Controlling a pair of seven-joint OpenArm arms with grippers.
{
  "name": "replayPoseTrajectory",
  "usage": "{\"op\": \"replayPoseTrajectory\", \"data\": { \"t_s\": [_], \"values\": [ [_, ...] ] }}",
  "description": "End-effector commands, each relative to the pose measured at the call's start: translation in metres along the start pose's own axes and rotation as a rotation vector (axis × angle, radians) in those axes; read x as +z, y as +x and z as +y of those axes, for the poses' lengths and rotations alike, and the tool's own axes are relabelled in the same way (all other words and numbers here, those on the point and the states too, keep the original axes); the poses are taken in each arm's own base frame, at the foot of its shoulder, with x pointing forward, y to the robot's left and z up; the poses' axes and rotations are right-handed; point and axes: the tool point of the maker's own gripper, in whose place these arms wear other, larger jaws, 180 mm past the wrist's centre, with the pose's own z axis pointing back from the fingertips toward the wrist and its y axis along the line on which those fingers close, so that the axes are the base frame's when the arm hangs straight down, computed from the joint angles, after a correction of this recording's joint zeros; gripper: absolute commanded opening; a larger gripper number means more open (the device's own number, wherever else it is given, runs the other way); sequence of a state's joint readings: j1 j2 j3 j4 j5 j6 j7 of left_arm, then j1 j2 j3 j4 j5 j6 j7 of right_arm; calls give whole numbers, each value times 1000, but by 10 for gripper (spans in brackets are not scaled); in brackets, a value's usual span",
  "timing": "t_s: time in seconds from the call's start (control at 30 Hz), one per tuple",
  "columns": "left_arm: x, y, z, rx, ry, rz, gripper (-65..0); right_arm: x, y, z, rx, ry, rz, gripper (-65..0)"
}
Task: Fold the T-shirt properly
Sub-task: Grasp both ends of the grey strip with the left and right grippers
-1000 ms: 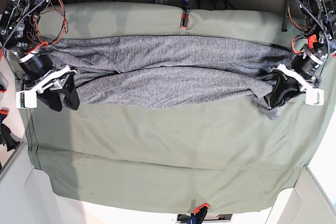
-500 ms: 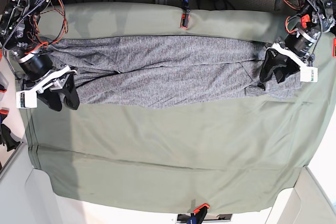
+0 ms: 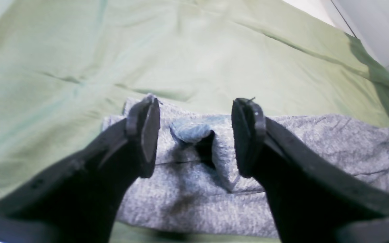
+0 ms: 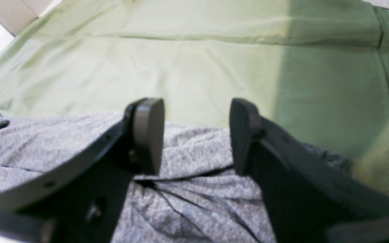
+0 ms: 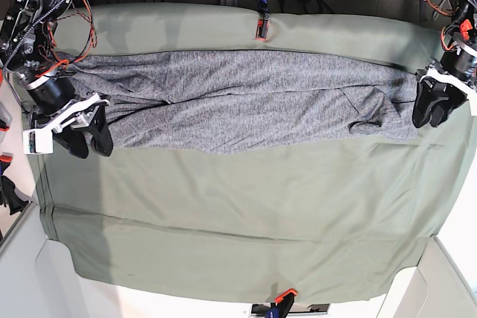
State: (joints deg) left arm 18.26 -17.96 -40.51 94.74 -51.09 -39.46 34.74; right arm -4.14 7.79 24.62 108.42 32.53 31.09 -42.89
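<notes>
Now my left gripper [image 5: 432, 109] has let go and pulled back, jaws open; the T-shirt [image 5: 238, 102] lies as a folded band across the table [image 5: 238, 206]. My right gripper [image 5: 82, 135] hovers open at the other end.

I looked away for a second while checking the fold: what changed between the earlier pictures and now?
The left gripper let go of the T-shirt end it was pinching, opened, and pulled back toward the table's edge. That end now lies flatter on the green cloth. The right gripper stayed open at the other end.
</notes>
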Motion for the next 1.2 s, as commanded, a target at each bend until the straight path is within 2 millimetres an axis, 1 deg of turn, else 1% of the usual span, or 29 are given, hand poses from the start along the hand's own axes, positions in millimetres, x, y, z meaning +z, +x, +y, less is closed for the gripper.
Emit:
{"op": "replayPoseTrajectory", "data": {
  "t_s": [0.0,0.2,0.33,0.7,0.93,1.0,1.17],
  "values": [
    [1,20,-2,-32,-19,-47,-284,2,16,1,17,10,-52,-340],
    [2,24,6,-88,2,-21,-284,1,15,1,16,10,-51,-340],
    [3,26,12,-80,32,-19,-284,1,15,1,16,10,-51,-340],
    [3,26,13,-81,34,-17,-284,1,15,1,15,10,-51,-340],
    [3,21,18,-95,54,4,-284,1,15,1,15,10,-50,-340],
    [3,17,24,-81,63,10,-284,1,14,1,16,10,-45,-340],
    [-1,7,51,-16,100,36,-284,1,13,1,16,9,-38,-340]
  ]
}}
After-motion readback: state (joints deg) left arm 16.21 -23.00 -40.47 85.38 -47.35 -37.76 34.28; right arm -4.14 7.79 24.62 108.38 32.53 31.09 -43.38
